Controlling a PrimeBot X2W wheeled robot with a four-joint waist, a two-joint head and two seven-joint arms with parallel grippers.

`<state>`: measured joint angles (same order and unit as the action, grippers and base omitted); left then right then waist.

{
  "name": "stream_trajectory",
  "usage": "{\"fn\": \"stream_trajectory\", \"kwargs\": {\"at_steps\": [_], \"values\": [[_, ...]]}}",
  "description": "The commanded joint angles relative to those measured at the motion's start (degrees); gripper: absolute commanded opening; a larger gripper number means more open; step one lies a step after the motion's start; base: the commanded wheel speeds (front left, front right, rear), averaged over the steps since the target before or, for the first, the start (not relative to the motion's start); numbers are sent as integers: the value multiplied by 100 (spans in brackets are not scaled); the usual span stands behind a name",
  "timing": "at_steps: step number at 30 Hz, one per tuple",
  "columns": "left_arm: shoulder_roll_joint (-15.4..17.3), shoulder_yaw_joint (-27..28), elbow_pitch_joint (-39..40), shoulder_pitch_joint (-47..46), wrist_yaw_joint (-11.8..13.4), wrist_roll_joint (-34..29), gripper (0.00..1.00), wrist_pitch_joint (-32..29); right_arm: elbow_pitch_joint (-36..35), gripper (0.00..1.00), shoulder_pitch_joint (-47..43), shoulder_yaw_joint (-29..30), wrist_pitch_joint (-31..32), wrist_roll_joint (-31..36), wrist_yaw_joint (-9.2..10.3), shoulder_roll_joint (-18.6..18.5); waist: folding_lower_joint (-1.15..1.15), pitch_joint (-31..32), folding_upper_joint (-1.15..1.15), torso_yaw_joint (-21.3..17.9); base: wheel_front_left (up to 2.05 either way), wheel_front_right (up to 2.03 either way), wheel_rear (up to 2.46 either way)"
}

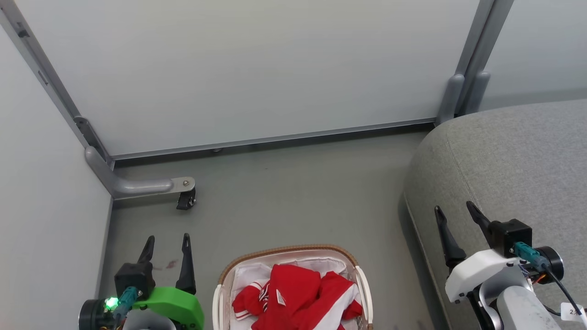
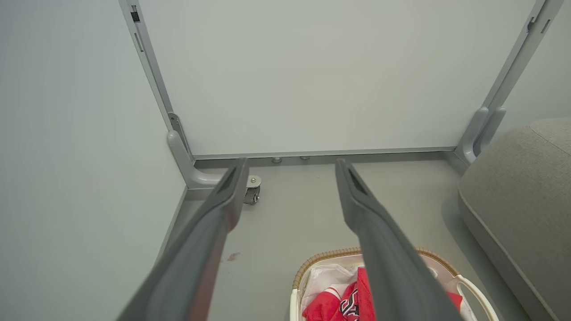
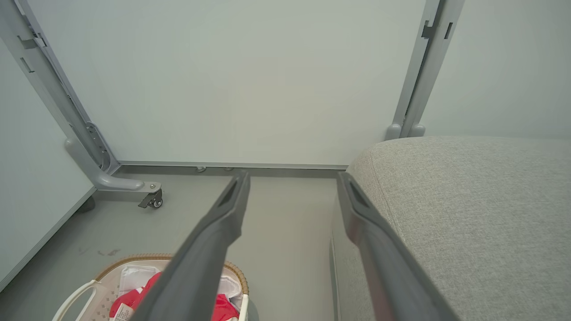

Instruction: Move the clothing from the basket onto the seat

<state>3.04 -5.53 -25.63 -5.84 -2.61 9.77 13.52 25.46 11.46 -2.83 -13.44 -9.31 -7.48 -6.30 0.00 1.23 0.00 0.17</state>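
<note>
Red clothing heaped in the basket — left gripper and right gripper both gape empty

Head cam high, fwd-down; wrist cams prob. lower, fwd; shared: basket, seat

Soft red-and-white cloth clothing; white plastic basket with woven brown rim; matt, coarse grey fabric seat.

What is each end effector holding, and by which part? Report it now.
Nothing is held. The left end effector and the right end effector stand open and empty; the clothing lies in the basket.
</note>
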Motion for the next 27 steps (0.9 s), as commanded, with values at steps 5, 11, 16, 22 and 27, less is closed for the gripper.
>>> {"fn": "stream_trajectory", "kwargs": {"at_steps": [5, 11, 16, 22, 27], "values": [[-5, 22, -6, 70, -53, -262, 100, 91, 58, 100, 47, -3, -102, 287, -2, -18, 0, -38, 0, -10, 0, 0, 0], [-11, -24, -34, 59, -87, -385, 100, 148, 27, 100, 112, -56, -157, 507, -2, -4, 0, -200, 0, -63, 0, 0, 0], [-9, -191, -31, -103, -112, -365, 100, 166, -68, 100, 260, -126, -183, 580, 0, 21, 0, -549, 0, -221, 0, 0, 0], [-7, -420, -62, -513, -121, -247, 100, 164, -306, 100, 601, -172, -177, 518, 1, 80, 0, -1268, 0, -467, 0, 0, 0], [-6, -591, -180, -939, -146, -220, 100, 163, -558, 100, 927, -225, -177, 496, 1, 135, 0, -1855, 0, -671, 0, 0, 0]]}}
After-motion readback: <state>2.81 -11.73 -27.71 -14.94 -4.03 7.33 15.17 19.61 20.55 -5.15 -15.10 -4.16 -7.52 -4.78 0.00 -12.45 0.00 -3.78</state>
